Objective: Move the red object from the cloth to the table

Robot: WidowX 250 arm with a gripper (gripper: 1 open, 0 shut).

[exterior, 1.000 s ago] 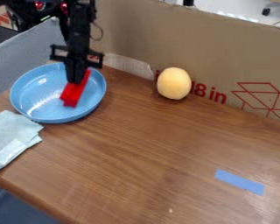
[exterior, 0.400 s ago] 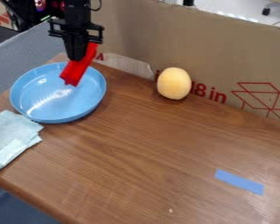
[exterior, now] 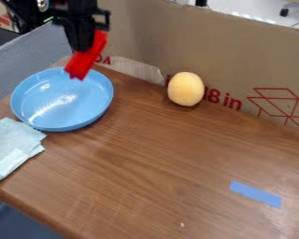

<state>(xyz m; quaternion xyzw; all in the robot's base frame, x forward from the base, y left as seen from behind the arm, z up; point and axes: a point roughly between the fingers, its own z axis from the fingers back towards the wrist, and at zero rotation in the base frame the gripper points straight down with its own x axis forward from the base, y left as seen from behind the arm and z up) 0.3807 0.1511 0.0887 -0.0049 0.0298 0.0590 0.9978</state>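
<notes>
Red bar held in the air above a blue plate, on its way to a wooden counter

Pale bluish-white cloth point(exterior: 12, 147), wrinkled and folded, lies at the far left, on the near corner of the counter point(exterior: 152, 177). Nothing red rests on it. Just beside it, up and to the right, sits a round light-blue plate point(exterior: 63, 100) with nothing in it. Over the plate's far edge, a black robot tool point(exterior: 82, 45) reaches down from the top of the picture, slightly blurred. Its fingers are clamped on the red bar point(exterior: 86, 55), which hangs tilted, its lower end towards the plate and its upper end leaning right. The bar appears clear of the plate.

Right of the plate, a round yellowish ball point(exterior: 186, 89) sits near a cardboard box wall point(exterior: 227, 51) with red printing. Further right, bare wood grain runs to a short strip of blue tape point(exterior: 256, 194) at the lower right.

The step in hand seems to be the carry: the bar is gripped and lifted, but not yet set down. The next move likely calls for travel right and towards the viewer, past the plate's rim and short of the ball, then lowering onto bare wood before letting go.
</notes>
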